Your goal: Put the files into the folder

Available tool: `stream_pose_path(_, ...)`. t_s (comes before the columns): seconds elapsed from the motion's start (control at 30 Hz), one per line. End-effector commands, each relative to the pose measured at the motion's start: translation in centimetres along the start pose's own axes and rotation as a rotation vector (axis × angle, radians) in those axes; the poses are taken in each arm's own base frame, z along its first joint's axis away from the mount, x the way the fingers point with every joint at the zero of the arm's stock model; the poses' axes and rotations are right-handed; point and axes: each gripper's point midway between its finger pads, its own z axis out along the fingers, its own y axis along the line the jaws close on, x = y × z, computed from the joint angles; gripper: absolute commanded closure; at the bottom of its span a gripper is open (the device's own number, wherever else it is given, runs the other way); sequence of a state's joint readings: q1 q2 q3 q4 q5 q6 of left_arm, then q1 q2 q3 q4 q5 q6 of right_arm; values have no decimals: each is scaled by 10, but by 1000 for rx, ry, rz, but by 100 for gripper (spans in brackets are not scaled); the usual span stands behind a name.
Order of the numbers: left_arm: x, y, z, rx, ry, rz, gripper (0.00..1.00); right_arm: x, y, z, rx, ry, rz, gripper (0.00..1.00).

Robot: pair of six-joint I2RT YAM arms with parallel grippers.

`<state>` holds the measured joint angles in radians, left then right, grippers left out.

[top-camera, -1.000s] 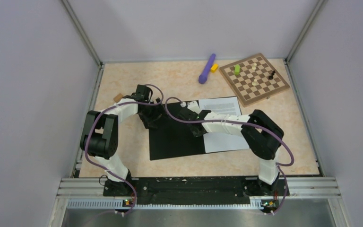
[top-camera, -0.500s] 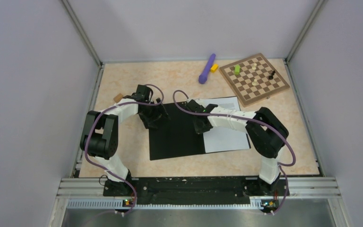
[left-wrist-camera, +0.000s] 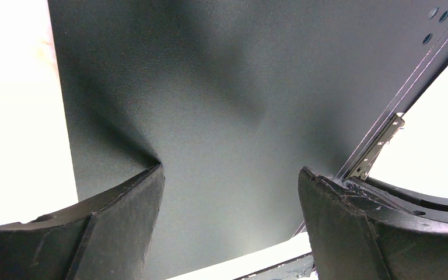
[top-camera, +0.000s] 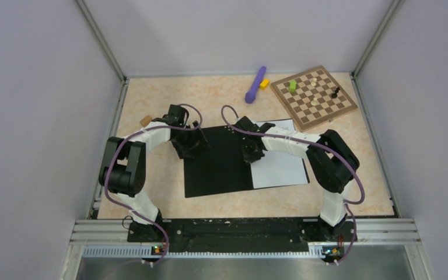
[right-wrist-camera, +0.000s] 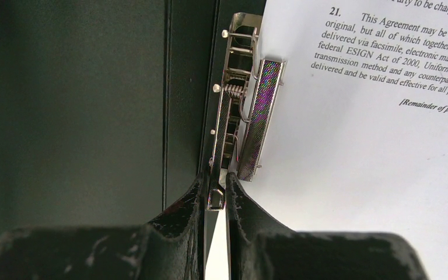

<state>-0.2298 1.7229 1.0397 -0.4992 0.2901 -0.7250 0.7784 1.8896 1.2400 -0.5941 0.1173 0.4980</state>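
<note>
Beige tabletop (top-camera: 151,99) fenced by grey walls: nearest the arm bases, the folder (top-camera: 216,169) lies open, black faces up, with the files (top-camera: 280,169) on its right half. The left gripper (left-wrist-camera: 230,175) hangs released over the bare left face. The right gripper (right-wrist-camera: 214,186) is clenched on the lever of the metal clip (right-wrist-camera: 233,105) at the spine. The sheets look placed, so clamping them seems the step in hand. Next would likely be letting the bar down squarely, then closing the cover. Farther back sits a chessboard (top-camera: 314,96).
</note>
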Motion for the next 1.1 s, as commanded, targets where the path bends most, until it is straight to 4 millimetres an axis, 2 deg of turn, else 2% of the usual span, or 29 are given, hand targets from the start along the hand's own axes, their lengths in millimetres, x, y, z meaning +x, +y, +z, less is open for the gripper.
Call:
stream_pose_path(0.0,12,16,5,-56,21,19,10,47,6,45,-39,142,11,100)
stream_pose_path(0.2,12,16,7,-58,24,18,10,4,15,7,-52,21,24,100)
stream_pose_path(0.4,13,18,7,-61,25,17,10,-24,19,-11,-30,-26,12,100)
stream_pose_path(0.57,13,18,7,-62,24,18,10,-32,19,-20,-29,-44,8,100)
stream_pose_path(0.8,12,17,8,-56,26,19,10,-25,16,-16,-20,-32,10,93)
stream_pose_path(0.9,12,17,8,-57,27,19,10,-30,17,-20,-27,-53,18,88)
stream_pose_path(1.07,12,16,9,-53,29,18,10,-49,18,-33,-18,-116,24,87)
